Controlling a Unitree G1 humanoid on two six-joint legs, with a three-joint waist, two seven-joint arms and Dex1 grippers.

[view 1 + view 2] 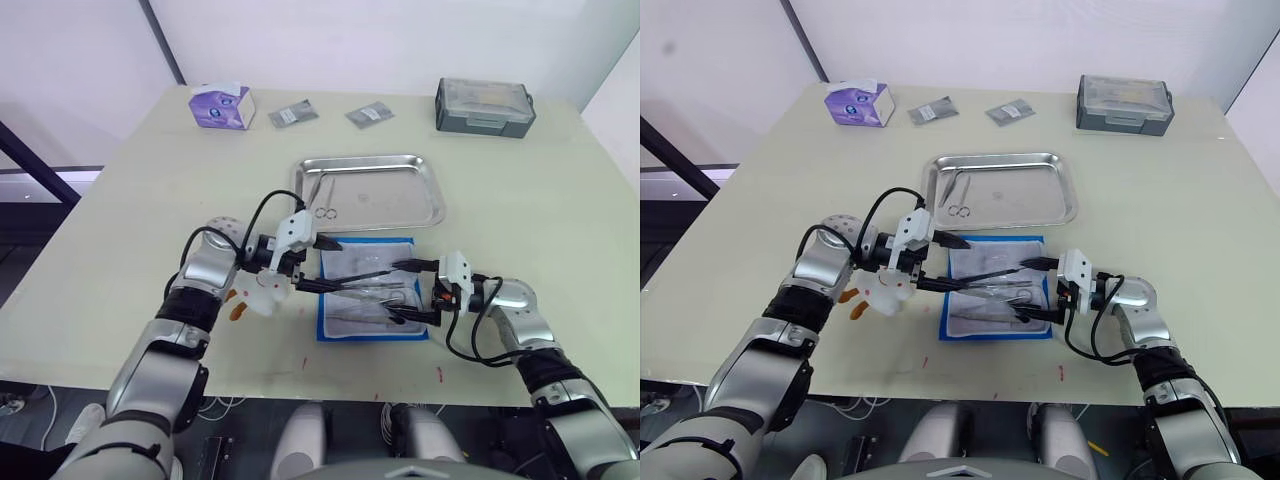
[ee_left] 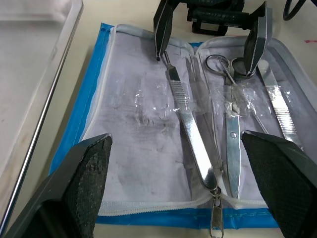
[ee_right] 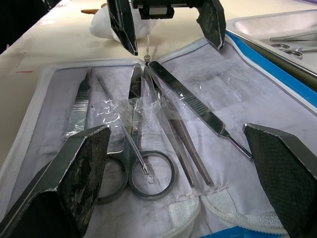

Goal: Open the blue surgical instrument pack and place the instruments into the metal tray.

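We face a pale cream tabletop [image 1: 120, 200]. Near its front edge the blue surgical instrument pack [image 1: 368, 287] lies unfolded flat, its grey clear-pocket lining upward and a blue border around it. Our left gripper [image 1: 318, 265] reaches in over the pack's left side and our right gripper [image 1: 410, 292] over its right side, so they face each other across the open case. Both have their black fingers spread wide and hold nothing. We judge they are placed this way to pick the tools out of the pockets.

The instruments [image 2: 198, 134] lie side by side under crinkled clear plastic: thin, shiny steel pieces, among them ring-handled scissors [image 3: 141, 158], flat tweezers with ribbed grips and a slim scalpel-like handle. They look smooth and slippery.

Just beyond the pack, toward the middle of the tabletop, sits the metal tray [image 1: 405, 200], shallow polished steel with rounded corners and a rolled rim. Small scissors [image 1: 324, 211] and another slim tool already lie at its left end.

Along the far edge stand a purple tissue box [image 1: 222, 106], two small grey foil packets [image 1: 292, 114] and, at the far right corner, a dark grey plastic box [image 1: 484, 106].
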